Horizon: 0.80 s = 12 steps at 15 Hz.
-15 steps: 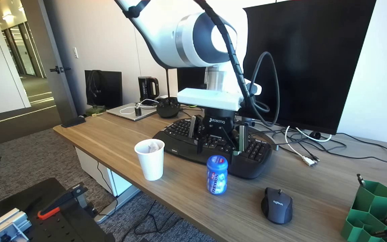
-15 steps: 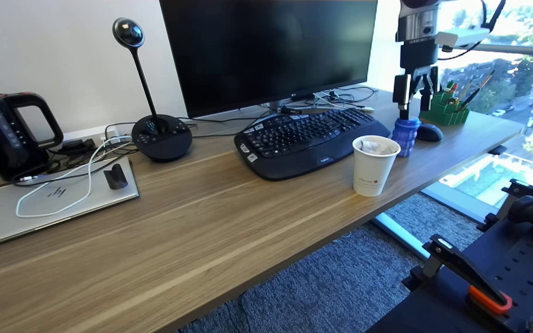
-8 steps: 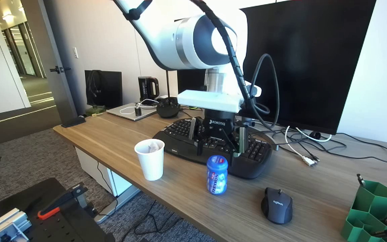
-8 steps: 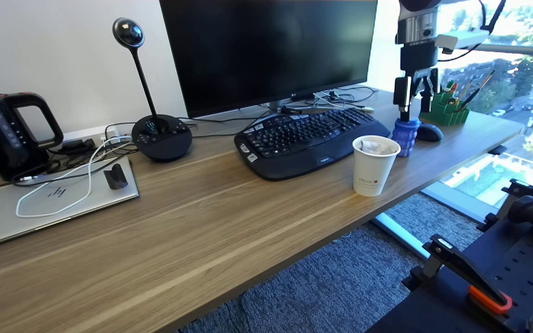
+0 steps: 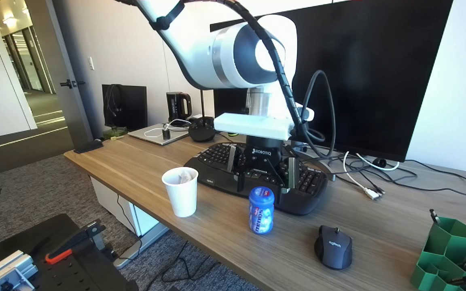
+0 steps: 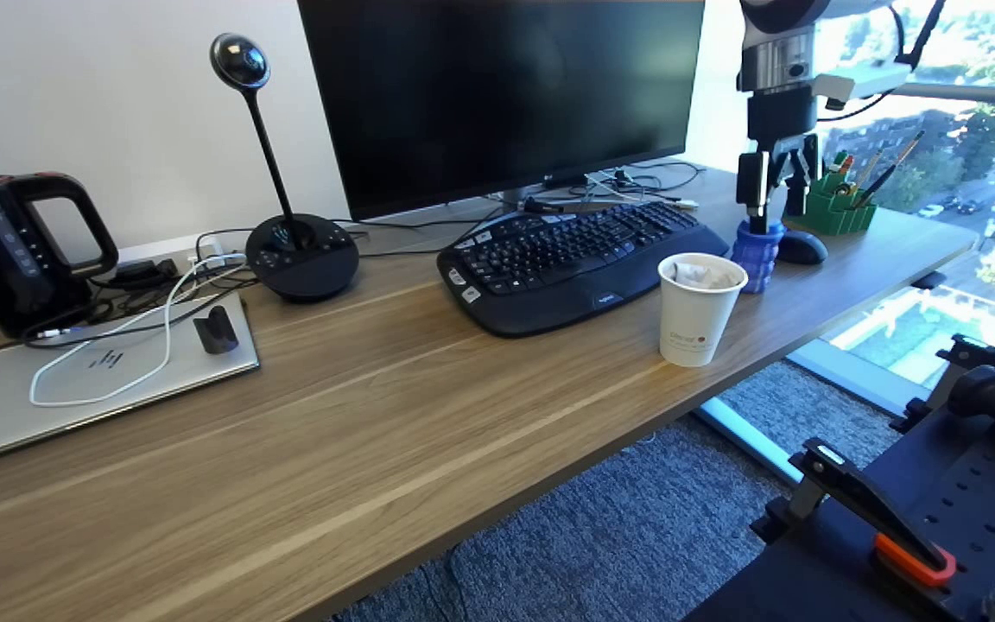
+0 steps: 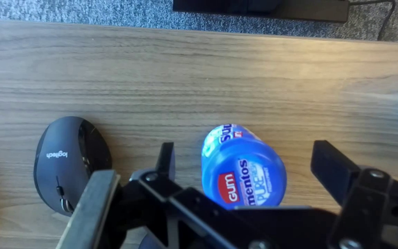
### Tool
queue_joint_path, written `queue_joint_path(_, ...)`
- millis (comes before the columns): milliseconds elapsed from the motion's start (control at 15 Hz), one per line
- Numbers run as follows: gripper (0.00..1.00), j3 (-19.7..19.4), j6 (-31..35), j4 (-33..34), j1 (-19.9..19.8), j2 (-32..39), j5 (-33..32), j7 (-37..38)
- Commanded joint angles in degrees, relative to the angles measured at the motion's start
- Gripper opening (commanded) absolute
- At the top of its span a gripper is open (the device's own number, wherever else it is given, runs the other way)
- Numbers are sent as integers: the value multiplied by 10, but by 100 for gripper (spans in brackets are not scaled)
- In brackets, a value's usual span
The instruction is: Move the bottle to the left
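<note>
Can see, in both exterior views, a wood-grain tabletop [image 6: 377,415] bearing a wide black monitor [image 6: 497,95] and a curved black keyboard [image 6: 584,269]. Find the Robotiq gripper [image 5: 261,186] hanging above, spread wide. Notice a white paper cup [image 5: 182,198] standing near the tabletop's edge. Make out the blue Mentos gum bottle [image 5: 261,218] upright between cup and Logitech mouse [image 7: 60,155], in the wrist view showing between parted jaws, touching neither.
</note>
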Motion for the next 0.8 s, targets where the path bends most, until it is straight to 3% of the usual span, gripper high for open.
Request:
queue_joint_path(0,100,0,5,10,-2,6,-9,-4)
queue_joint_path(133,72,0,4,11,-2,6,-9,-3)
queue_joint_path(733,4,0,4,11,-2,7,-9,-4)
